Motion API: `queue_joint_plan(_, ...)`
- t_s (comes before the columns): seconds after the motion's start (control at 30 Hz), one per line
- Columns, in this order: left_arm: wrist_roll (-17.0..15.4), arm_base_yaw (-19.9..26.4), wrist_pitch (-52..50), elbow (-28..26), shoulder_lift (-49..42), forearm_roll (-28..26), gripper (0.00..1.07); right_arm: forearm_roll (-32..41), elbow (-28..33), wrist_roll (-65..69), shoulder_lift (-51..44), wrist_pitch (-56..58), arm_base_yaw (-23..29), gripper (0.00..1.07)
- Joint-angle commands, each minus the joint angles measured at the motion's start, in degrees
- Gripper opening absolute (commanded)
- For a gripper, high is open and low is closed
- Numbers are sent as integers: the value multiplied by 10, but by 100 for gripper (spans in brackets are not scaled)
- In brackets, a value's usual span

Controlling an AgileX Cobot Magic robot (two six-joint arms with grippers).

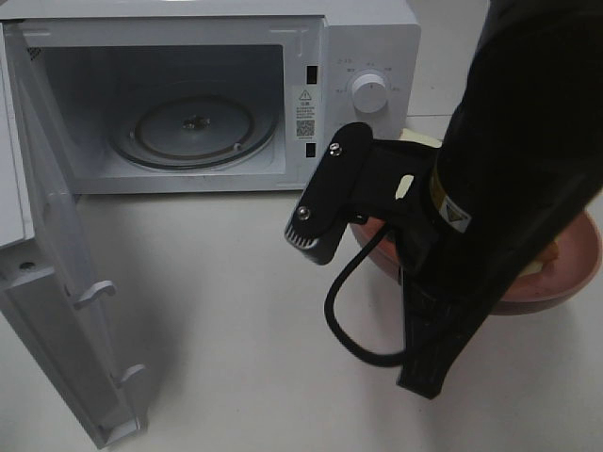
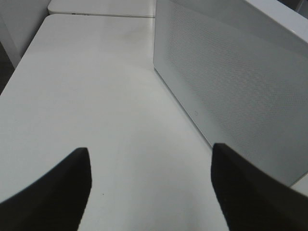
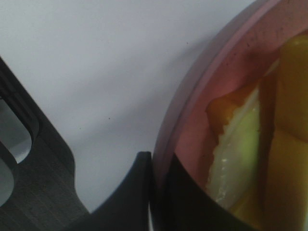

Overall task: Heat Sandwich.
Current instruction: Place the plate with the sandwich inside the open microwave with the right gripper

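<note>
The sandwich (image 3: 236, 159), white bread with yellow filling, lies on the round pink plate (image 3: 211, 72). My right gripper (image 3: 159, 178) is at the plate's rim, one dark finger (image 3: 137, 187) outside it and one inside, closed on it. In the high view my right arm (image 1: 509, 169) covers most of the plate (image 1: 577, 259); a bit of the sandwich (image 1: 546, 251) shows. Whether the plate rests on the table cannot be told. My left gripper (image 2: 149, 159) is open and empty over the bare table, beside the microwave's perforated wall (image 2: 231, 82).
The white microwave (image 1: 367, 56) stands at the back, its door (image 1: 57, 282) swung open to the front left. Its glass turntable (image 1: 193, 127) is bare. A black cable (image 1: 344, 320) loops under my right arm. A white table (image 1: 217, 311) lies in front.
</note>
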Motion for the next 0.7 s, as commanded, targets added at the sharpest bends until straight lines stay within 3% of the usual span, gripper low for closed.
queue_joint_plan(0.03, 1, -4, 3, 1, -13, -1, 67, -23, 0, -45, -6, -9, 11, 0)
queue_joint_plan(0.47, 1, -4, 3, 1, -13, -1, 67, -23, 0, -331, -6, -25, 14, 0)
queue_joint_plan(0.7, 1, -4, 3, 1, -13, -1, 67, -23, 0, -413, 1, -72, 14, 0)
